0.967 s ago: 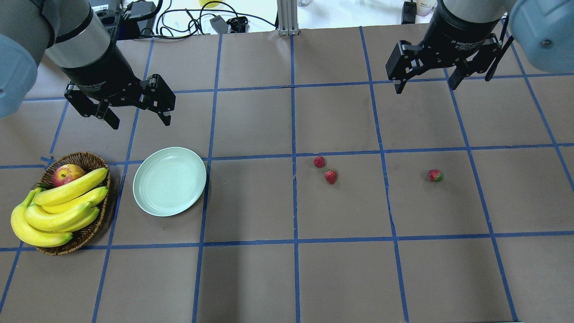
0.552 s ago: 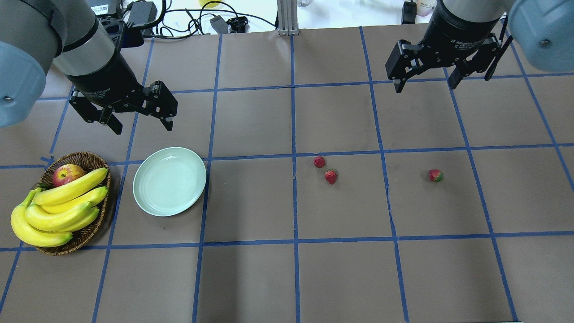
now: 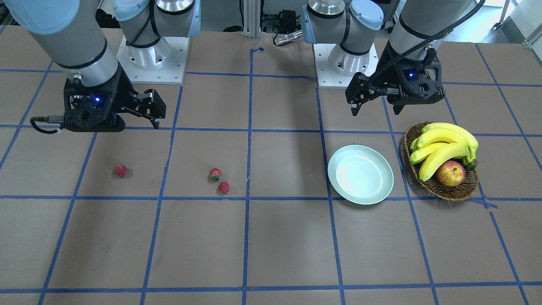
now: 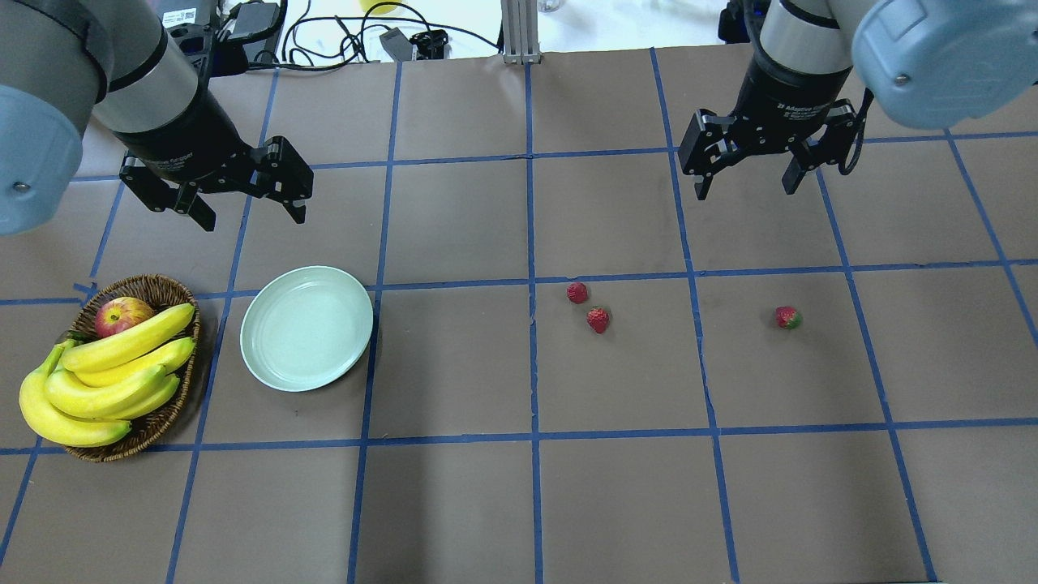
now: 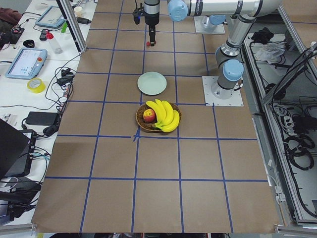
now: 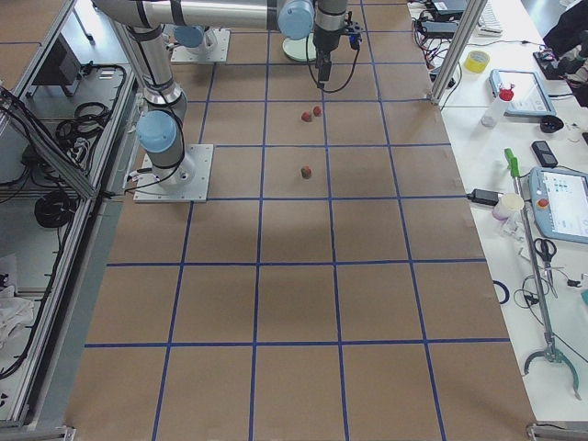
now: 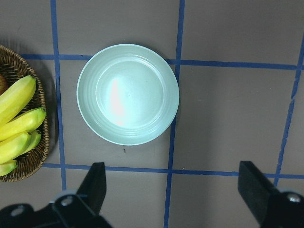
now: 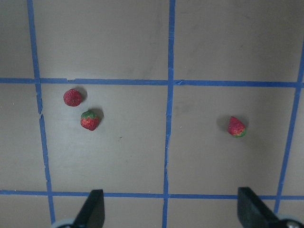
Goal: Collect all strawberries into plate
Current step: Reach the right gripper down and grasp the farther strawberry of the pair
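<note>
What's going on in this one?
Nothing has been collected yet. All three strawberries lie on the table, well apart from the empty plate. The left gripper hangs open near the plate, and the right gripper hangs open nearer the strawberries. Neither holds anything.

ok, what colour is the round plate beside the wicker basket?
Pale mint-blue, glossy round plate; shows best in the left wrist view.

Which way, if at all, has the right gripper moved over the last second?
Yes. In the overhead view the right gripper has shifted downward and slightly left, now further past the horizontal tape line, nearer the strawberries.
</note>
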